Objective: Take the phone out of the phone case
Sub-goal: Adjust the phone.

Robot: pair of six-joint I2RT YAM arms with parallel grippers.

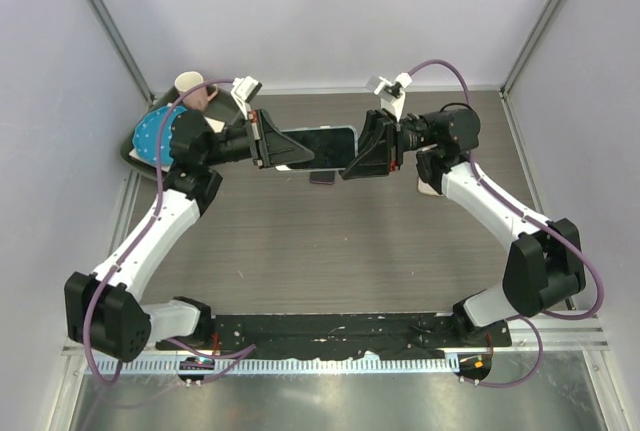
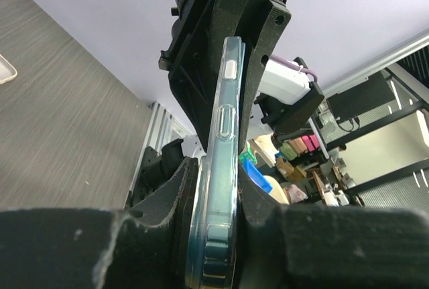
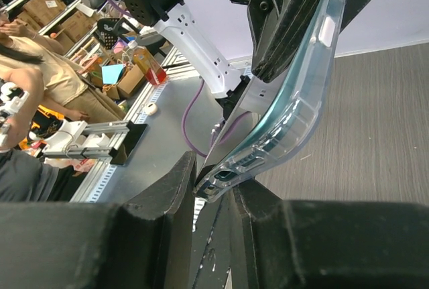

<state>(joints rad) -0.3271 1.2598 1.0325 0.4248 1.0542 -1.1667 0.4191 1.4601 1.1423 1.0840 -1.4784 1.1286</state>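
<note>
Clear plastic phone case [image 2: 224, 168]: wrapped round the phone's left end, and you can see its side buttons in the left wrist view.
Phone: held in the air above the grey wood-grain table [image 1: 350, 251], dark screen facing the overhead camera, long axis running left to right between your two arms.
Left gripper [image 1: 268, 141]: at the phone's left end, with the fingers clenched on the phone case, one on each face.
Right gripper [image 1: 372, 146]: at the phone's right end, with the fingers pinching that end of the phone case. In the right wrist view the clear shell bows in a curve there.
Phone and case at the right end: you can see that they have parted.
Small dark item [image 1: 322, 177]: on the table just under the phone; what it is cannot be told.
Pink mug [image 1: 190, 83]: well to the left of the phone, towards the back wall.
Blue dotted item [image 1: 152, 136]: left of the phone, beside your left arm.
Pale flat item [image 1: 430, 179]: right of the phone, partly hidden by your right arm.
</note>
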